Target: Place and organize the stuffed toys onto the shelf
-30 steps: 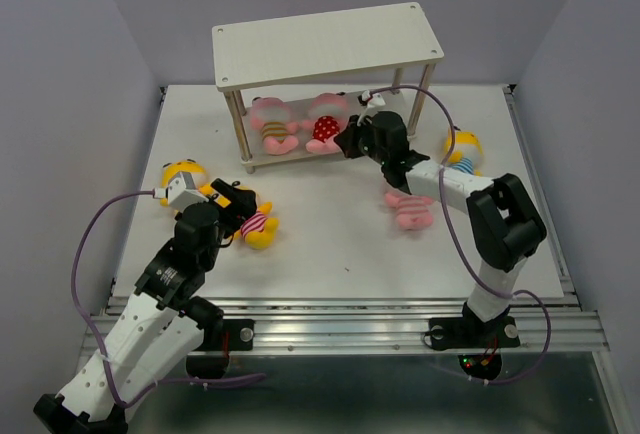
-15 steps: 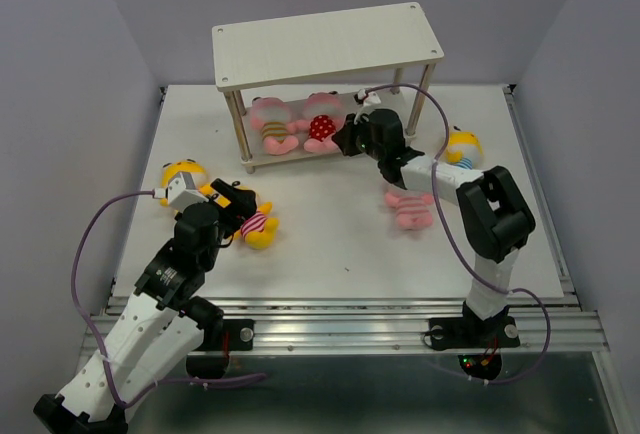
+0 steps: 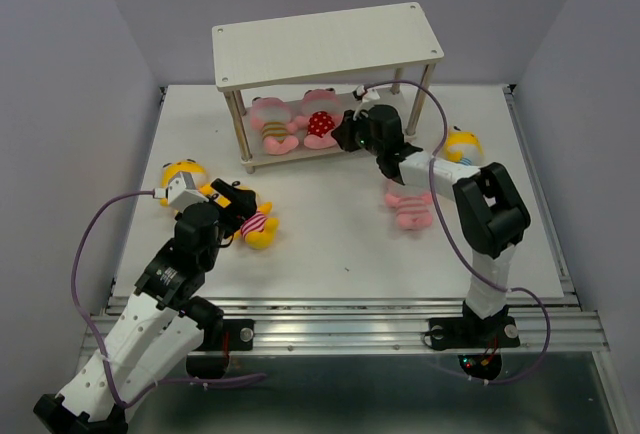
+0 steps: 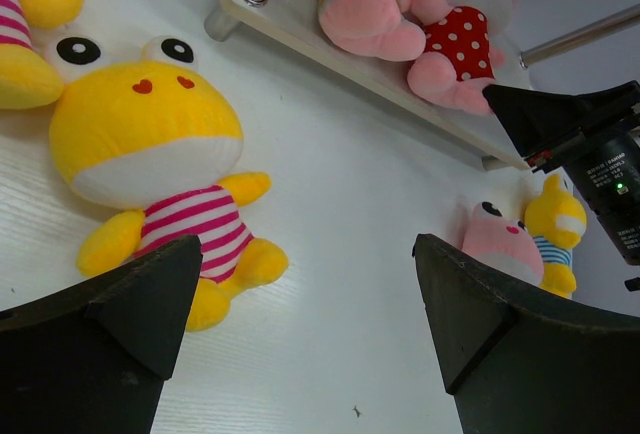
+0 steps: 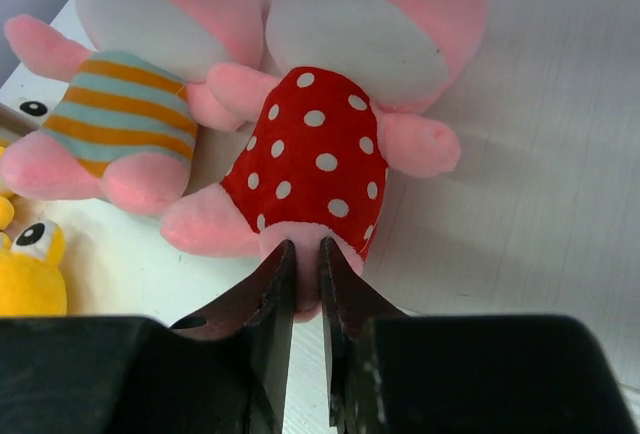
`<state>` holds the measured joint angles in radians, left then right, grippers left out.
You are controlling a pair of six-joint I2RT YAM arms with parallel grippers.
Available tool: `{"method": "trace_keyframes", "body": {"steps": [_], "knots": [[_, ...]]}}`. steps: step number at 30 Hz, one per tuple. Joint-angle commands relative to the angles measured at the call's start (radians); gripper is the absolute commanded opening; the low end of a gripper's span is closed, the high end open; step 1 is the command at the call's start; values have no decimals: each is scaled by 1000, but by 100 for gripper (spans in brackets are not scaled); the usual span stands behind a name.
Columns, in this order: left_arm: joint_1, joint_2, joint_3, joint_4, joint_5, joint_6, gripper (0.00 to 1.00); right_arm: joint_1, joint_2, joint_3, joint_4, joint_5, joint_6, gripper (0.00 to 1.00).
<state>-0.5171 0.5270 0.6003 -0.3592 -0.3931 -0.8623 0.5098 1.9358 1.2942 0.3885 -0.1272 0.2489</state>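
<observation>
The shelf [image 3: 325, 44] stands at the back of the table. On its lower board [image 5: 520, 154] lie a pink toy with a yellow-striped body [image 3: 272, 126] [image 5: 130, 104] and the red dotted toy [image 3: 320, 126] [image 5: 320, 154]. My right gripper [image 3: 342, 139] [image 5: 306, 254] is slightly open at the red dotted toy's foot at the board's front edge. My left gripper [image 3: 238, 209] [image 4: 305, 294] hangs open over the table beside a yellow pink-striped toy [image 3: 258, 226] [image 4: 150, 154], holding nothing.
A second yellow toy [image 3: 183, 174] lies left of my left gripper. To the shelf's right a pink toy [image 3: 410, 206] and a yellow blue-striped toy [image 3: 462, 149] lie on the table, under and beside my right arm. Grey walls close in both sides.
My right arm has reached further toward the shelf, taking the red dotted toy deeper onto the lower board. The left arm has not moved.
</observation>
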Motion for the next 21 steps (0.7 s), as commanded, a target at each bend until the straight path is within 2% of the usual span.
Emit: {"method": "trace_keyframes", "body": {"steps": [1,3,21], "knots": [[-1,-2,-7,12,-10,6,99,-14,9,53,18,18,-23,21],[0,-4,-8,14,-9,6,99,-14,8,53,15,17,-25,17],[0,-1,-8,17,-7,8,99,-33,-28,34,-14,52,-27,18]]}}
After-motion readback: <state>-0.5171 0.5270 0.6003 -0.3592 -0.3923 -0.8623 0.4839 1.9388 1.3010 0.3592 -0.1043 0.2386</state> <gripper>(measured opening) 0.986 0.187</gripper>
